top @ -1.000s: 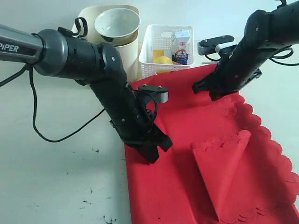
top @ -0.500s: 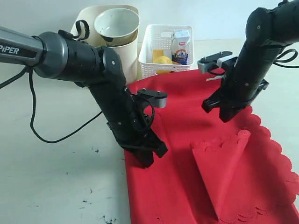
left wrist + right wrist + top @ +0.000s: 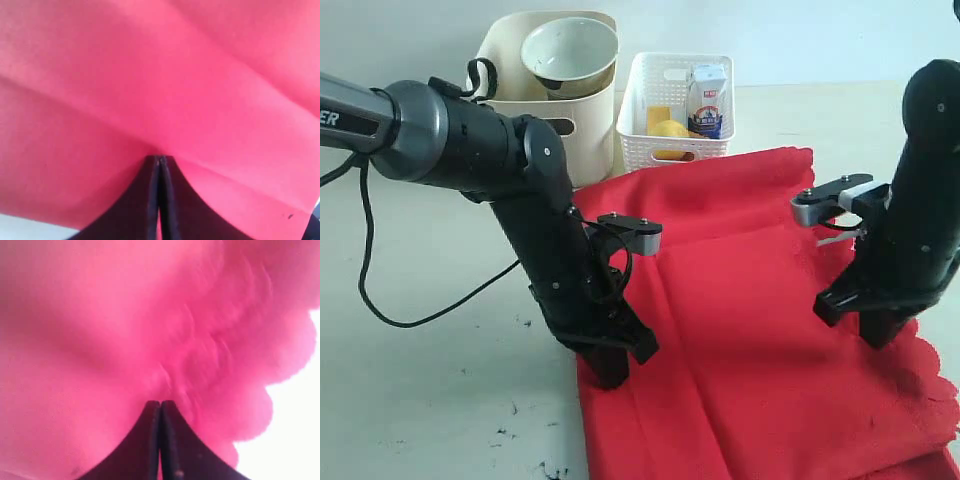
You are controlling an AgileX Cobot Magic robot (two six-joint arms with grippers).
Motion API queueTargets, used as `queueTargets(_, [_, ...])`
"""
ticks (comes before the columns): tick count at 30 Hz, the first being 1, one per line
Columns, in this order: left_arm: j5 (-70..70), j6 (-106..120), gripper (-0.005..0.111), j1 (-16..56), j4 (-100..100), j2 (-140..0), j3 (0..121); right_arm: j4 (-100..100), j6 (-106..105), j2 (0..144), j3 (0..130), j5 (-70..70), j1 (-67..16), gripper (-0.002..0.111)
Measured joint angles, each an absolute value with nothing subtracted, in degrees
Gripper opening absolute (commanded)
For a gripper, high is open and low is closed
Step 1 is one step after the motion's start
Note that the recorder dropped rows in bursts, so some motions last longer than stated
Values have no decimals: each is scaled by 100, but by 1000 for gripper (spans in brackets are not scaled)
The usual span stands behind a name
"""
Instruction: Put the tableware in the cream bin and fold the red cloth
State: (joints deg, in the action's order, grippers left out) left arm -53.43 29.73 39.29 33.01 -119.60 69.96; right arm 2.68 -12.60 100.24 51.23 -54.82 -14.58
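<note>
My left tool (image 3: 608, 372) and right tool (image 3: 880, 336) are clenched on opposite edges of the red cloth (image 3: 740, 290), spread on the surface (image 3: 430, 400) before the cream bin (image 3: 585, 135); such thin pinches may slip; uneven lifting would skew the fold.

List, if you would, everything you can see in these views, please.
red cloth: one, red, spread on table
cream bin: one, cream, behind red cloth
bowl: one, white, tilted in cream bin
basket: one, white, beside cream bin
milk carton: one, blue-white, in basket
lemon: one, yellow, in basket
orange block: one, orange, in basket
table: one, off-white, underneath
left gripper: one, black, shut, on red cloth's edge
right gripper: one, black, shut, on red cloth
</note>
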Motion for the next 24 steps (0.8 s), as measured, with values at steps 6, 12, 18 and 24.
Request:
queueTargets(6, [-5433, 2973, 0, 3929, 3301, -11827, 6701, 104, -878, 9513, 4967, -5272, -1458, 0])
queueTargets(12, [-5367, 2973, 0, 3929, 3199, -11595, 6451, 1374, -1681, 9124, 4967, -4698, -1458, 0])
queueTargets(18, [-4927, 2973, 0, 3938, 3048, -10971, 6401, 2558, -2475, 9124, 4967, -4184, -1458, 0])
queueTargets(24, [-4548, 2910, 0, 3927, 3001, -9947, 6401, 2592, -2632, 9137, 5069, -3823, -1800, 0])
